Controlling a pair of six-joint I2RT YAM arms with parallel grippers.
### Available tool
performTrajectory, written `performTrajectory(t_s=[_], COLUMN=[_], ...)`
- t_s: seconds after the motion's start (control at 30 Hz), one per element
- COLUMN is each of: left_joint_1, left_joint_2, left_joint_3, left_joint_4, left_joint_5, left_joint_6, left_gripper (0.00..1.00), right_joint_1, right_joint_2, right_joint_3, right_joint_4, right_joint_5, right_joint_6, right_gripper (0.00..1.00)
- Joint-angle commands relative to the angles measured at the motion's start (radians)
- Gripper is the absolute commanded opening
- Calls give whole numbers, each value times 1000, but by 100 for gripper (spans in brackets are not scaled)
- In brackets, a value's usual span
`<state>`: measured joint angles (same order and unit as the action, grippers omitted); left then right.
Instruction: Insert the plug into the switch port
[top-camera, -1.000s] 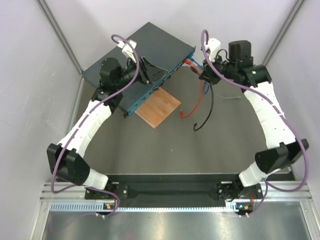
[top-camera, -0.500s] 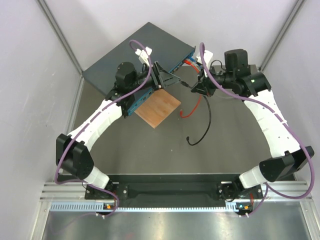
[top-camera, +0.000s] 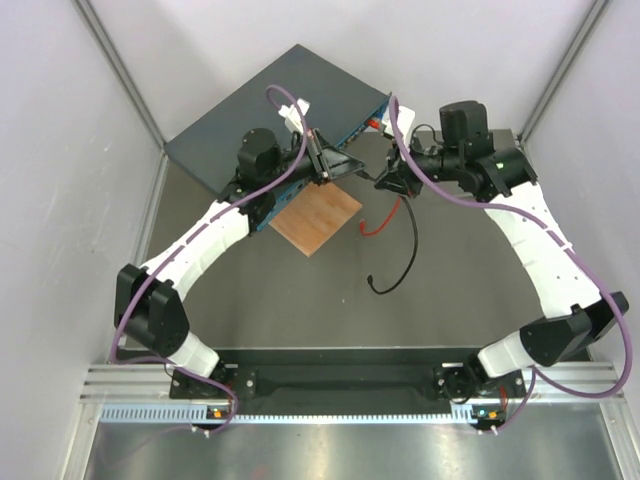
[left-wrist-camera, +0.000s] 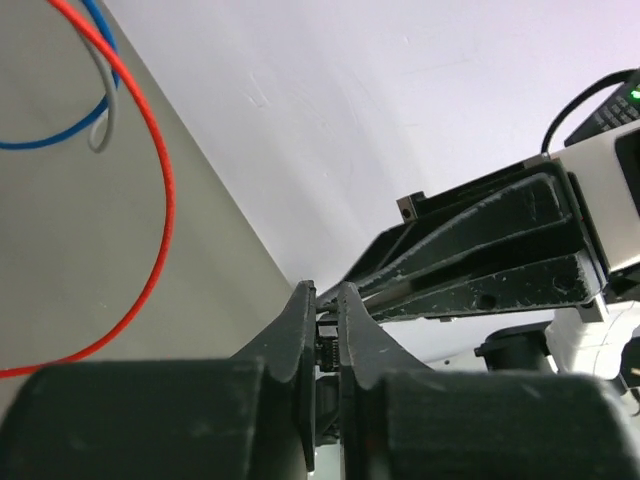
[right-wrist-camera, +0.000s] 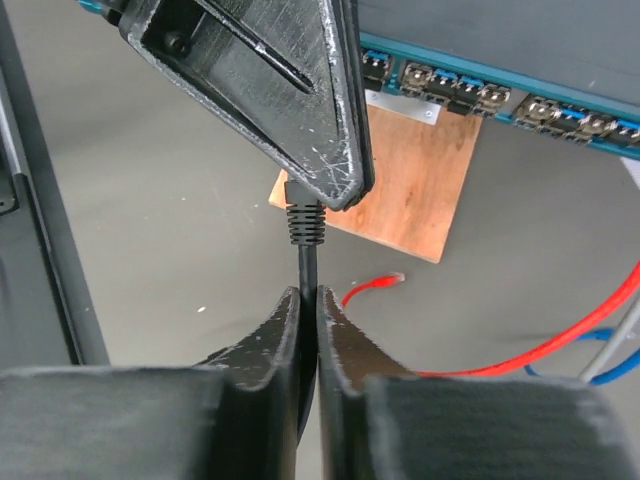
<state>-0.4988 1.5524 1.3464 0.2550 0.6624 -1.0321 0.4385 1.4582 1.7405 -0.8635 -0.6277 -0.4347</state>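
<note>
You've got both arms on one lead, meeting in the air just off the switch (top-camera: 280, 100) front. The left fingers (top-camera: 352, 165) are pinched shut on the plug (left-wrist-camera: 325, 348) head. The right fingers (right-wrist-camera: 308, 300) are clamped on the black cable (right-wrist-camera: 303, 262) just behind the boot, with the slack trailing down toward the tabletop (top-camera: 250, 300).

Key geometry: the port row (right-wrist-camera: 470, 92) runs along the teal edge from near-left to far-right and faces near-right. The plug sits on the near-right side of that edge, above the far corner of the wooden board (top-camera: 315, 215), close to the row but not touching it. As I read it, its long axis runs roughly right-to-left with the nose toward the left wrist, so it's skewed off square to the ports. The left arm is nearer, but its own wrist hangs over the edge, between the nose and the ports.

My take: swing the plug square and get that wrist clear before you push in. There's open room to the near-right. The far-right end is busier: the red lead (left-wrist-camera: 165, 200) comes off there, with the blue lead (left-wrist-camera: 40, 143) and grey lead (left-wrist-camera: 103, 120) beside it. Watch the board edge below.
</note>
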Motion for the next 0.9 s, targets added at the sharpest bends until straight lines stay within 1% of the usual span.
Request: performTrajectory(t_s=[0.0, 0.03, 0.1, 0.27, 0.3, 0.33, 0.43, 0.57, 0.6, 0.7, 0.77, 0.8, 0.87], left_joint_1=[-3, -3, -1, 3, 8, 8, 11, 13, 13, 13, 13, 13, 13], left_joint_2=[5, 8, 9, 15, 15, 15, 15, 15, 15, 14, 14, 11, 8], left_joint_3=[-13, -18, -23, -29, -30, -30, -33, -30, -30, -29, -30, -33, -33], left_joint_4=[70, 73, 87, 125, 135, 135, 144, 148, 148, 155, 158, 161, 165], left_joint_5=[-9, -7, -9, -1, -1, -1, -1, 3, 5, 11, 13, 16, 16], left_joint_6=[-49, -78, -106, -164, -187, -187, -204, -223, -224, -229, -230, -233, -233], left_gripper=[1, 0, 0, 0, 0, 0, 0, 0, 0, 0, 0, 0, 0], right_joint_1=[14, 14, 14, 16, 16, 16, 16, 17, 14, 14, 14, 14, 16], right_joint_2=[-56, -64, -97, -180, -209, -210, -232, -274, -283, -341, -364, -375, -374], right_joint_3=[7, -16, -51, -194, -256, -257, -309, -409, -458, -559, -608, -645, -659], right_joint_4=[58, 72, 133, 279, 346, 347, 400, 515, 552, 757, 837, 912, 949], right_joint_5=[-18, -17, -10, -3, -10, -10, -27, -44, -41, -49, -59, -66, -63], right_joint_6=[-33, -38, -48, -104, -110, -110, -115, -116, -110, -81, -67, -59, -44], right_gripper=[11, 16, 22, 26, 31, 31, 37, 37, 37, 36, 36, 36, 35])
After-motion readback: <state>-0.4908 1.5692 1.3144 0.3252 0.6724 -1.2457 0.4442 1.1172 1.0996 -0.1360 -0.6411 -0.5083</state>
